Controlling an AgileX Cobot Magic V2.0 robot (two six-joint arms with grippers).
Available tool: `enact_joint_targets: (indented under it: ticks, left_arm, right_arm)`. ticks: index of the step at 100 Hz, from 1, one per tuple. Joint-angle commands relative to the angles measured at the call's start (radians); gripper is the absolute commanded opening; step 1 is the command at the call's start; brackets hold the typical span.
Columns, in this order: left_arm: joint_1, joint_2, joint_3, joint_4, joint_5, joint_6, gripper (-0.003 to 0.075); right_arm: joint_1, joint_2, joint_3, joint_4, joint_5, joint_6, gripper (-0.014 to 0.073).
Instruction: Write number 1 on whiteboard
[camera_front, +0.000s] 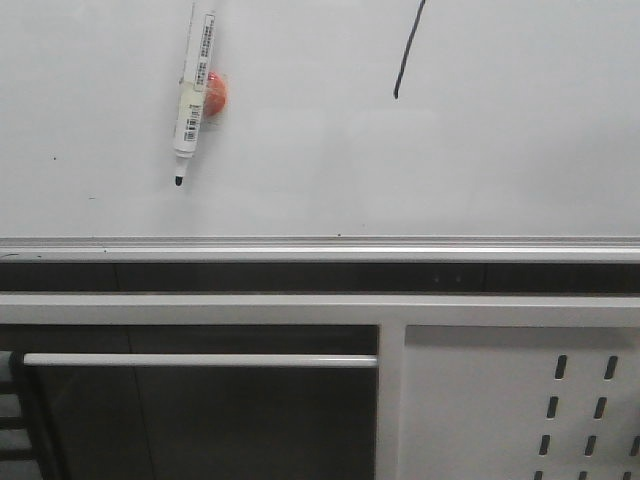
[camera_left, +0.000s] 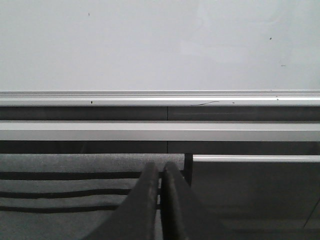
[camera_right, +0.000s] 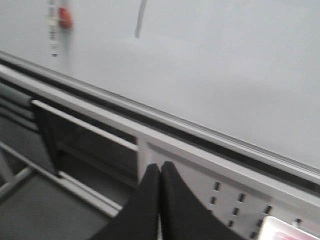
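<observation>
The whiteboard (camera_front: 500, 170) fills the upper half of the front view, with its silver edge rail along the near side. A thin black slanted stroke, the number 1 (camera_front: 407, 55), runs off the top of that view; it also shows in the right wrist view (camera_right: 140, 20). A white marker pen (camera_front: 193, 90) with a black tip lies on the board to the left of the stroke, an orange-red blob (camera_front: 216, 93) beside it. Neither gripper shows in the front view. My left gripper (camera_left: 160, 172) and right gripper (camera_right: 160, 170) are both shut and empty, held off the board's near edge.
Below the board's rail runs a white frame bar (camera_front: 300, 308). A white metal panel with slotted holes (camera_front: 520, 400) sits at the lower right, and a thin white rod (camera_front: 200, 360) crosses a dark opening at the lower left.
</observation>
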Motion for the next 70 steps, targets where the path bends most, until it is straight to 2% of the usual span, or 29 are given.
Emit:
enact_joint_targets:
  ticks: [1, 17, 36, 50, 70]
  left_arm:
    - [0.001, -0.026, 0.022, 0.004, -0.055, -0.002, -0.0018]
    - [0.001, -0.026, 0.022, 0.004, -0.055, -0.002, -0.0018]
    - [0.001, -0.026, 0.022, 0.004, -0.055, -0.002, -0.0018]
    - [0.001, -0.026, 0.022, 0.004, -0.057, -0.002, -0.0018]
    - [0.001, -0.026, 0.022, 0.004, -0.057, -0.002, -0.0018]
  right_arm:
    - [-0.083, 0.007, 0.018, -0.095, -0.164, 0.038, -0.0061]
    - [-0.275, -0.075, 0.188, -0.1, -0.394, 0.038, -0.0061]
    - [-0.422, -0.23, 0.295, -0.101, -0.444, 0.04, -0.0061]
    - [-0.453, -0.226, 0.349, -0.101, -0.486, 0.042, -0.0061]
    - [-0.455, -0.226, 0.348, -0.122, -0.405, 0.042, -0.0061]
